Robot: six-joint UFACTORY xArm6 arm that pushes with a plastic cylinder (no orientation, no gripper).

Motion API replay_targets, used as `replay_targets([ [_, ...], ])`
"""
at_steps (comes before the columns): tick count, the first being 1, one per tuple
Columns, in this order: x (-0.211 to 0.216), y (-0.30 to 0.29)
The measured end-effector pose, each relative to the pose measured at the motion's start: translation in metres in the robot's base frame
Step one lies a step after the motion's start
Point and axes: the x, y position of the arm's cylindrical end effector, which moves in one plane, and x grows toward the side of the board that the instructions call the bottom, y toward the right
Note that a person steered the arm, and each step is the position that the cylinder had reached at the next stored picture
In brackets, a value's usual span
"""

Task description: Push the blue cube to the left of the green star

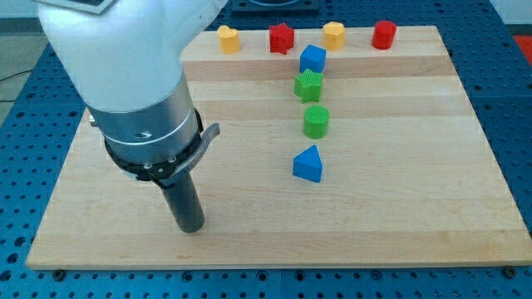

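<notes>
The blue cube (312, 58) sits near the view's top centre of the wooden board, touching the top edge of the green star (308, 85), just above it and slightly right. My tip (191, 226) rests on the board at the lower left, far from both blocks, about 150 px left of and well below the star. The arm's white and grey body (141, 100) fills the upper left of the view and hides that part of the board.
A green cylinder (317, 121) and a blue triangular block (308, 164) lie below the star. Along the top edge stand a yellow block (229, 38), a red star (282, 38), a yellow block (334, 36) and a red cylinder (384, 35). The board's (432, 166) edges bound the area.
</notes>
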Motion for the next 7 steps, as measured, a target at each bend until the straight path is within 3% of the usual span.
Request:
replay_targets([
  [7,-0.0011,-0.0062],
])
